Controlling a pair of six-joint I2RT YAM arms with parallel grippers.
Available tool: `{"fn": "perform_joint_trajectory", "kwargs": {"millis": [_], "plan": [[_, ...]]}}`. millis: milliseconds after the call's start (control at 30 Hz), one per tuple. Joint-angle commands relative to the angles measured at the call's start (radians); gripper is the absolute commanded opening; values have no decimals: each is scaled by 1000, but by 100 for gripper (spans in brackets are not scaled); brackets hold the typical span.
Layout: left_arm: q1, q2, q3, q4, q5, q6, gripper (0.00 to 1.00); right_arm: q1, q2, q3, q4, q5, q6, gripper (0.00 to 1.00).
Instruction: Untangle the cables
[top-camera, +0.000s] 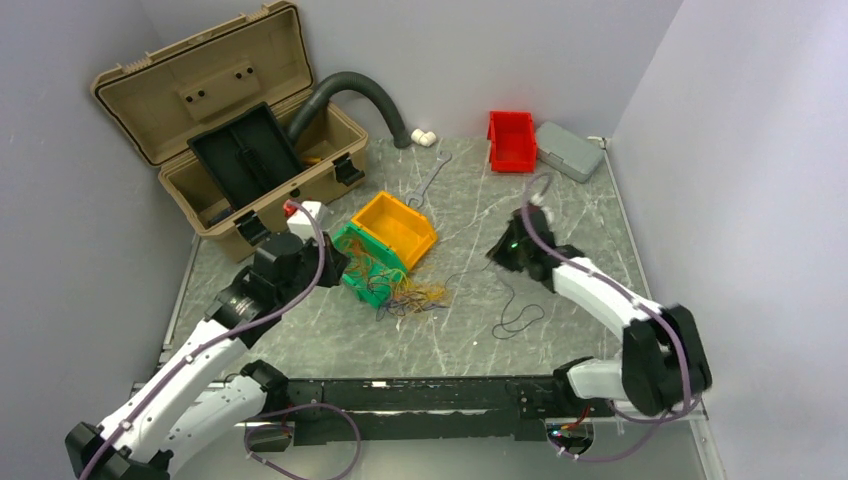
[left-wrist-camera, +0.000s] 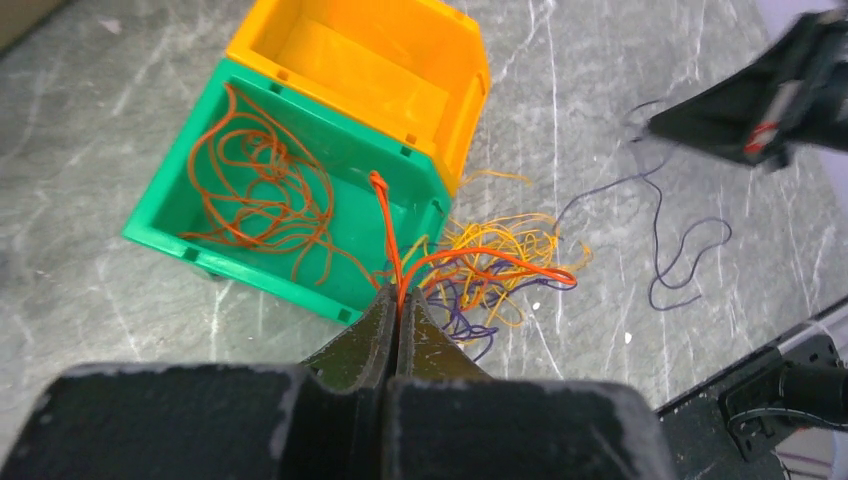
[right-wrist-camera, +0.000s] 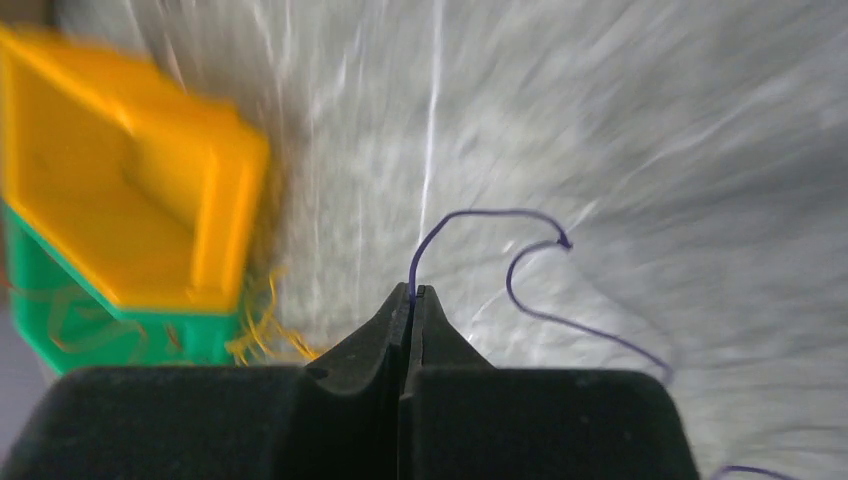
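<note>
The cables lie as a tangle (top-camera: 415, 297) of thin orange, yellow and purple wires on the table in front of a green bin (top-camera: 362, 283). More orange wires (left-wrist-camera: 255, 190) coil inside the green bin (left-wrist-camera: 170, 232). My left gripper (left-wrist-camera: 400, 295) is shut on an orange cable (left-wrist-camera: 480, 255) that runs out of the tangle and up over the bin's rim. My right gripper (right-wrist-camera: 412, 292) is shut on a thin purple cable (right-wrist-camera: 470, 213). That cable trails in loops (top-camera: 520, 318) across the table to the right of the tangle. The right wrist view is motion-blurred.
A yellow bin (top-camera: 395, 228) sits against the green one. An open tan toolbox (top-camera: 230, 130) and grey ribbed hose (top-camera: 360, 95) stand at the back left. A wrench (top-camera: 430, 180), white fitting (top-camera: 424, 137), red bin (top-camera: 512, 140) and grey case (top-camera: 570, 150) lie at the back.
</note>
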Motion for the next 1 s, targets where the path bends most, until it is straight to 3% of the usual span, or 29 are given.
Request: {"fn": "perform_joint_trajectory", "kwargs": {"millis": [0, 133, 267, 467, 633, 867, 967], "plan": [[2, -112, -25, 6, -110, -46, 0, -194, -212, 111, -96, 59, -107, 0], [2, -145, -96, 70, -48, -60, 0, -248, -281, 252, -175, 43, -205, 0], [-15, -34, -105, 122, 65, -74, 0, -248, -244, 436, -230, -18, -243, 0], [-152, 115, -40, 150, 80, -29, 0, -248, -166, 619, -223, -195, -238, 0], [-218, 184, -2, 182, 110, -10, 0, -250, -102, 627, -214, -205, -217, 0], [-229, 184, 3, 198, 114, 11, 0, -269, -56, 526, -171, -214, -198, 0], [-229, 189, 11, 195, 116, 23, 0, -281, 4, 505, -151, -147, -233, 12]]}}
